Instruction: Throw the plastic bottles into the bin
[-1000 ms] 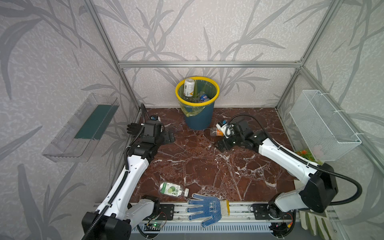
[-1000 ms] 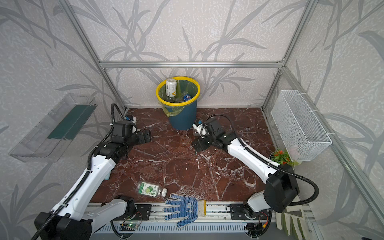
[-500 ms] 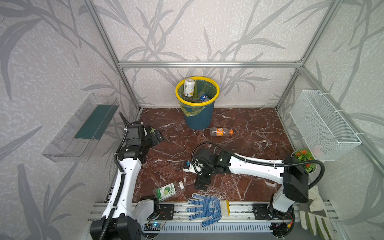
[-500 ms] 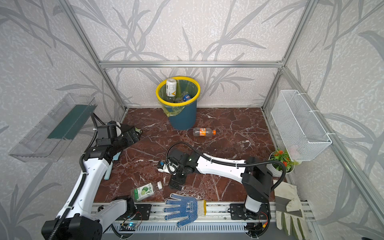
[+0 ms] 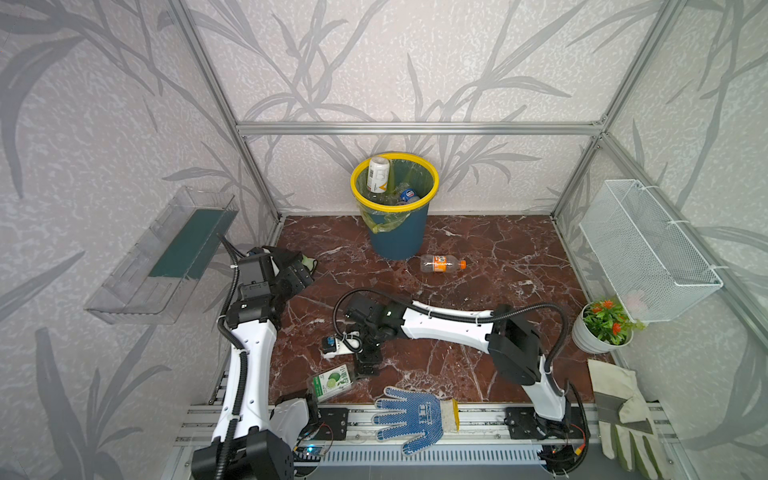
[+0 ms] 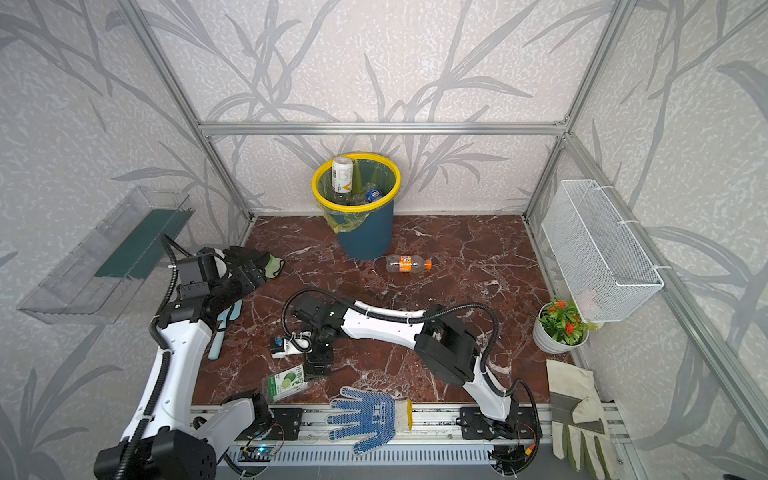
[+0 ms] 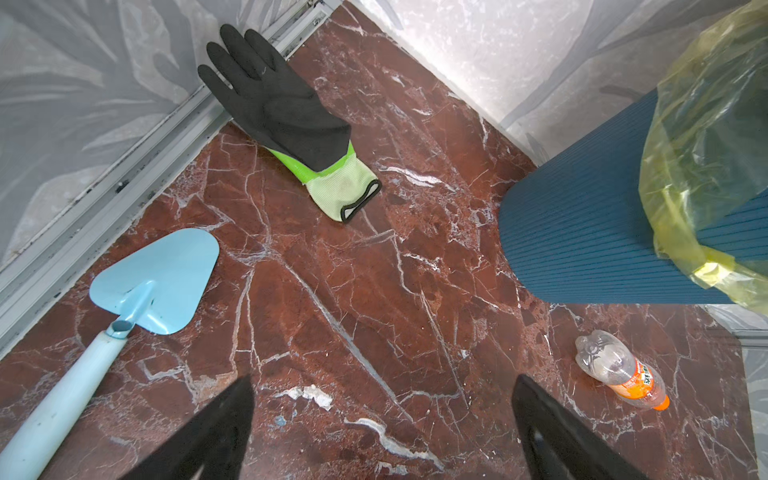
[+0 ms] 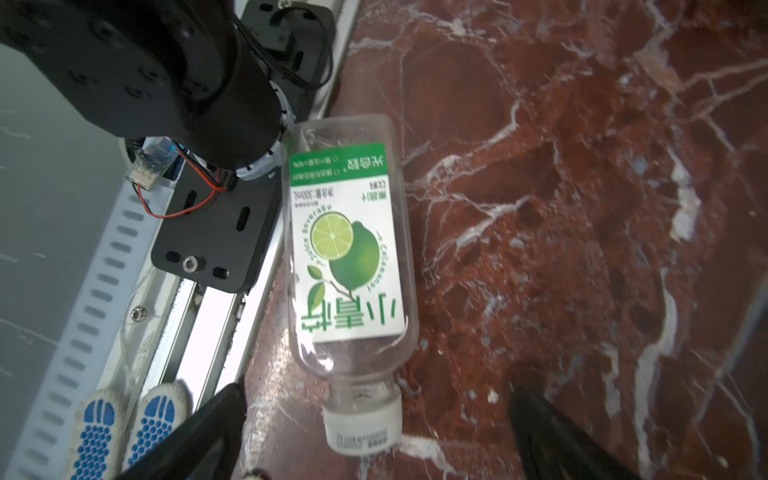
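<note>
Our right claw point(image 8: 377, 390) wide apart, near cap of lime bottle point(image 8: 349, 249) lying along front rail point(image 8: 199, 316). Our left claw point(image 7: 383, 378) wide apart over bare floor point(image 7: 374, 291); orange bottle point(image 7: 623, 374) beside bin point(image 7: 582, 228).

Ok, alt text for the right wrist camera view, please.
A clear lime-label bottle with a white cap lies on its side on the red marble floor, beside the metal rail. The open right hand frames its cap end; fingertips of a blue-dotted glove show nearby.
</note>
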You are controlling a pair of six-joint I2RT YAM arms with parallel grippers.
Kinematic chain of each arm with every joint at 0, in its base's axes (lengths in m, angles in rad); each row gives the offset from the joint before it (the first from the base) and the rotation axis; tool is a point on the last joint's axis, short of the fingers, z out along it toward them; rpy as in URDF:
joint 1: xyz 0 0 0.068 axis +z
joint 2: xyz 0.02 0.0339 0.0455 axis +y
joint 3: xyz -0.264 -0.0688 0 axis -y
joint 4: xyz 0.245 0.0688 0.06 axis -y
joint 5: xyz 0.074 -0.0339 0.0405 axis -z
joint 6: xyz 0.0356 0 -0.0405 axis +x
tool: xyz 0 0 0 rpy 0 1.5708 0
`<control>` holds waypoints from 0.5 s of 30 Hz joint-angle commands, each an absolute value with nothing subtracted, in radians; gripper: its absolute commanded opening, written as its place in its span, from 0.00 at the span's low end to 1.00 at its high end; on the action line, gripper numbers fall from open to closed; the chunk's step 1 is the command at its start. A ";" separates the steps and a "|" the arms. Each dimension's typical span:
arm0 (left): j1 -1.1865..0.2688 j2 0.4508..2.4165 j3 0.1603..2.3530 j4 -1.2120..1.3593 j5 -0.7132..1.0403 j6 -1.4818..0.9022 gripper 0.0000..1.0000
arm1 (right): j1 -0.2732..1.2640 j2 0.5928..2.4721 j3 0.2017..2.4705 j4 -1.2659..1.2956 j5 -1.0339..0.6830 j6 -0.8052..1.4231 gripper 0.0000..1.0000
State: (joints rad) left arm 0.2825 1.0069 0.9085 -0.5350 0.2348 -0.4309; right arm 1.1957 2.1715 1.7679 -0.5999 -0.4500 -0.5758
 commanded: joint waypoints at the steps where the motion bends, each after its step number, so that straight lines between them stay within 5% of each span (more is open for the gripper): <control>1: 0.298 1.015 0.894 -0.491 0.276 -0.446 0.96 | 1.227 2.226 1.835 -0.666 -0.498 -0.660 0.99; 15: 0.323 1.047 0.903 -0.503 0.310 -0.443 0.94 | 1.262 2.393 1.915 -0.534 -0.354 -0.597 0.96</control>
State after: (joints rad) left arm 0.3145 1.0367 0.8944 -0.5003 0.2893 -0.4419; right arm 1.2564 2.3810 1.9049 -0.5838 -0.4137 -0.6250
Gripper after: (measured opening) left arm 0.944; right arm 0.965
